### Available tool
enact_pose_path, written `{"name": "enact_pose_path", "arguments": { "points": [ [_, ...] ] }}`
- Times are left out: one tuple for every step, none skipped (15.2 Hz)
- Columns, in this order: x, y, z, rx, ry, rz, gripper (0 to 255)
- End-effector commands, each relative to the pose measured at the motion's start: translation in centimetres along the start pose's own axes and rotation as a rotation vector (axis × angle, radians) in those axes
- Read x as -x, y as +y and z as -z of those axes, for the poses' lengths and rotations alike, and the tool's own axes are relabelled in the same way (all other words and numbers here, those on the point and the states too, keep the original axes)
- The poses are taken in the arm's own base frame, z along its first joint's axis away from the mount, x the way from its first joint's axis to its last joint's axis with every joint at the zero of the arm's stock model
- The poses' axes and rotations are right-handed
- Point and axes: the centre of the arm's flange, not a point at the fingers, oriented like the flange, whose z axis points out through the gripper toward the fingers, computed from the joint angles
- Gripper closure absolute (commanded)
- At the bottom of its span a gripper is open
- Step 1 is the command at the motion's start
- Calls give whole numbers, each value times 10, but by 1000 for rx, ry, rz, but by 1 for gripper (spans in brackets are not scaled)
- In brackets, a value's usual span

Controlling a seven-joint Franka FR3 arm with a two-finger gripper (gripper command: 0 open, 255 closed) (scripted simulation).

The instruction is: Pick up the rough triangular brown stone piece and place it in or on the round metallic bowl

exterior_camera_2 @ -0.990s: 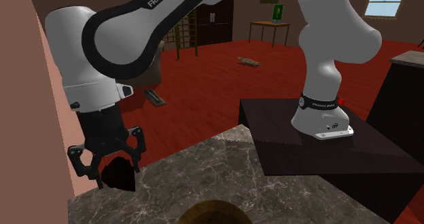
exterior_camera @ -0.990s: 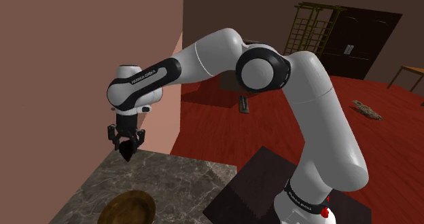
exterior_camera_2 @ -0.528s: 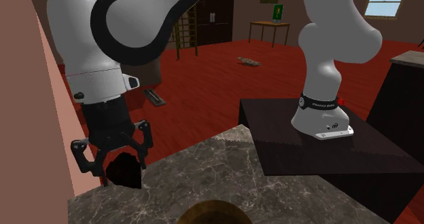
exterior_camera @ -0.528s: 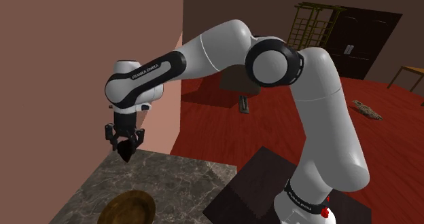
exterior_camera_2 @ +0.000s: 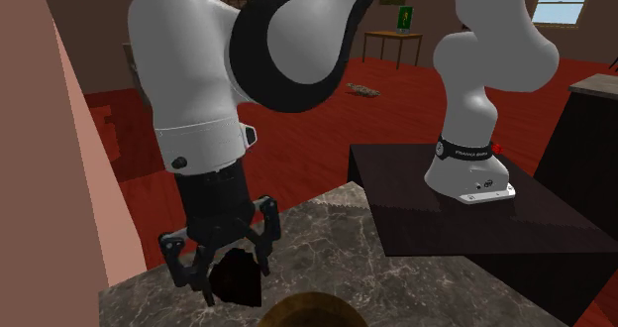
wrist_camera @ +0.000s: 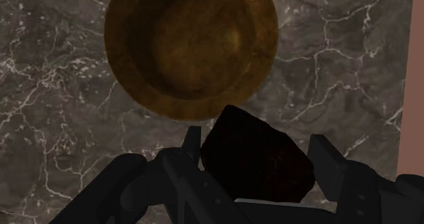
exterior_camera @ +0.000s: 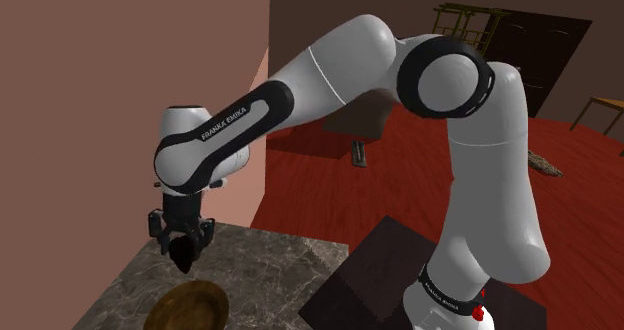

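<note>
My black gripper point(exterior_camera: 179, 249) is shut on a rough dark brown stone point(exterior_camera: 182, 253), held above the marble counter. In the second exterior view the stone point(exterior_camera_2: 238, 278) hangs between the fingers of the gripper point(exterior_camera_2: 230, 280), just above and behind the bowl's rim point(exterior_camera_2: 309, 306). A round brass-coloured metallic bowl point(exterior_camera: 186, 306) sits on the counter at the shoulder view's lower left, a little below the gripper. In the wrist view the stone point(wrist_camera: 257, 155) is clasped in the gripper point(wrist_camera: 261, 163), with the bowl point(wrist_camera: 190, 46) just beyond it.
The dark marble counter point(exterior_camera: 270, 263) borders a pink wall point(exterior_camera: 110, 68) on the shoulder view's left. My black stand point(exterior_camera_2: 475, 221) is beside the counter. Beyond lie red floor point(exterior_camera: 330, 178), a wooden shelf point(exterior_camera: 460, 38) and a small table point(exterior_camera_2: 392, 44).
The gripper has carried the stone downward and toward the bowl, away from the pink wall. It has stayed shut on the stone throughout.
</note>
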Motion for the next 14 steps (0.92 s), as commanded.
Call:
{"name": "enact_pose_path", "arguments": {
  "points": [
    [24,14,-4,-1,0,-1,255],
    [36,20,-7,-1,0,-1,255],
    [47,26,-10,-1,0,-1,255],
    [58,32,-12,-1,0,-1,255],
    [70,38,-15,-1,0,-1,255],
    [81,45,-18,-1,0,-1,255],
    [97,53,-22,-1,0,-1,255],
    [95,53,-27,-1,0,-1,255],
    [94,53,-32,-1,0,-1,255],
    [92,53,-37,-1,0,-1,255],
    [91,53,-42,-1,0,-1,255],
    [90,53,-48,-1,0,-1,255],
    [88,53,-53,-1,0,-1,255],
    [87,53,-58,-1,0,-1,255]
  ]
}}
